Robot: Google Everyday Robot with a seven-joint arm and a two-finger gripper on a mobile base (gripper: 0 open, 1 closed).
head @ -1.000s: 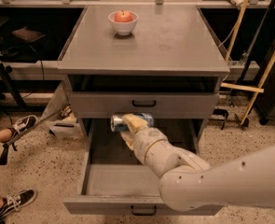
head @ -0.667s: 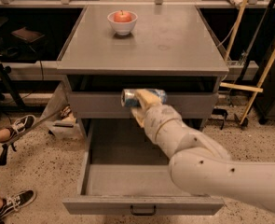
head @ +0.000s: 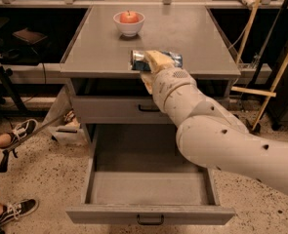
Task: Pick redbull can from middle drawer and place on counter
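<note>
My gripper is shut on the redbull can, a slim blue-and-silver can held on its side. It hangs over the front edge of the counter, the grey cabinet top. The middle drawer stands pulled out below, its flat grey floor bare, with a small black handle on its low front panel. My white arm reaches in from the lower right and covers the drawer's right part.
A white bowl holding a red apple sits at the back of the counter. The shut top drawer front is under the counter. A person's shoes are on the floor at left. Wooden sticks lean at right.
My gripper has lifted the can from just above the open drawer, past the top drawer front, up to the counter's front edge.
</note>
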